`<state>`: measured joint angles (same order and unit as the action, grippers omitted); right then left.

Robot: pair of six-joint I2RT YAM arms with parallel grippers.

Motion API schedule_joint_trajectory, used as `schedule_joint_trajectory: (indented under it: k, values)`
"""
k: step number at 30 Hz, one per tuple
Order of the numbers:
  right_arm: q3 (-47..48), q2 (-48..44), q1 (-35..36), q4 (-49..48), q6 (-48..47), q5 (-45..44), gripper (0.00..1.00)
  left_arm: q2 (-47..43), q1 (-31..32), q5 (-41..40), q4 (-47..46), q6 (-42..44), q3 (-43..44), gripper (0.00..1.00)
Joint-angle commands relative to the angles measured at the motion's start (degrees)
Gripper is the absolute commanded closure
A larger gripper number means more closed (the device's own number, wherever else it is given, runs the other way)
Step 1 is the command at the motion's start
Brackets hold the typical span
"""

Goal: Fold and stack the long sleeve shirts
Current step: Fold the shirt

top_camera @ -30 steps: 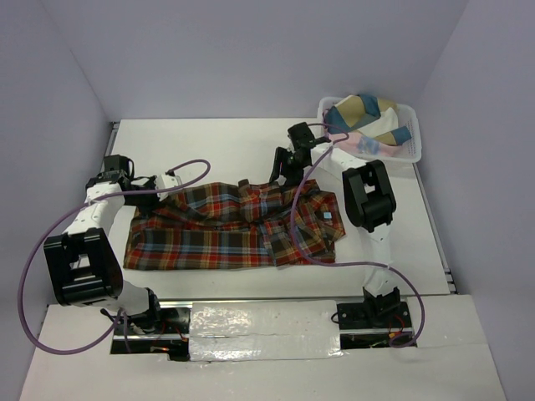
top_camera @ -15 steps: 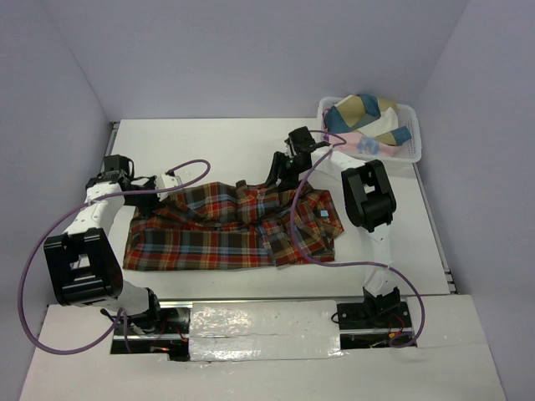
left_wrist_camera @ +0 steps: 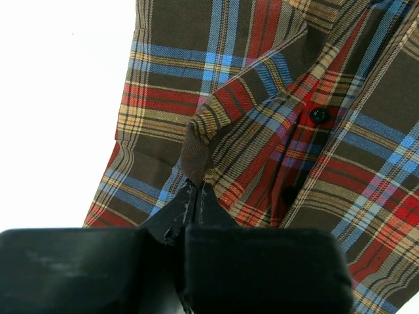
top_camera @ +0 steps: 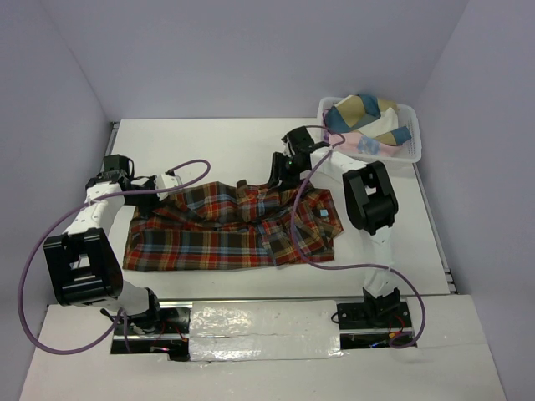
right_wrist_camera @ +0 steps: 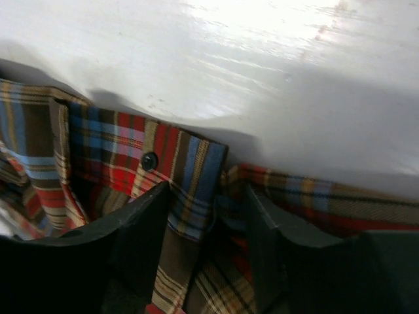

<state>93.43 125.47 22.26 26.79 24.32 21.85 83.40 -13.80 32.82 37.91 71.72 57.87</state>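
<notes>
A plaid shirt (top_camera: 209, 238) is lying spread on the table (top_camera: 209, 146). Your left gripper (left_wrist_camera: 192, 191) is pinching its 10 o'clock edge tight. Your right gripper (right_wrist_camera: 208, 196) is straddling a buttoned flap at 1 o'clock, jaws parted. The flannel looks soft and floppy, so grip hems.

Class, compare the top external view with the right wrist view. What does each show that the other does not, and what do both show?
Only top external: the whole plaid flannel shirt spread out, the left arm, and a white lattice basket holding other fabrics at the far right corner.
Only right wrist: a dark button near a shirt edge, with that edge lying between the open fingers of the right pincer.
Both: the shirt, the white table and the right pincer.
</notes>
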Motion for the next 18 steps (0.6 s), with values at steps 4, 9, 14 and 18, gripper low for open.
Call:
schedule_joint_trajectory:
  k: [4, 9, 14, 18]
  values:
    - [-1.85, -9.79, 1.47, -0.68, -7.35, -10.06, 0.41, -0.69, -0.26, 1.11, 0.15, 0.61, 0.67, 1.0]
    - [-0.97, -9.38, 1.91, -2.0, -6.3, -11.66, 0.4, -0.78, -0.26, 1.02, 0.23, 0.7, 0.67, 1.0]
    - [2.1, -5.07, 1.91, -1.91, -3.84, -7.53, 0.4, -1.04, -0.26, 0.58, 0.15, 0.87, 0.14, 1.0]
    - [6.5, 0.46, 1.91, 0.99, -1.99, -4.8, 0.4, -1.22, -0.26, 0.76, 0.23, 0.7, -0.3, 1.0]
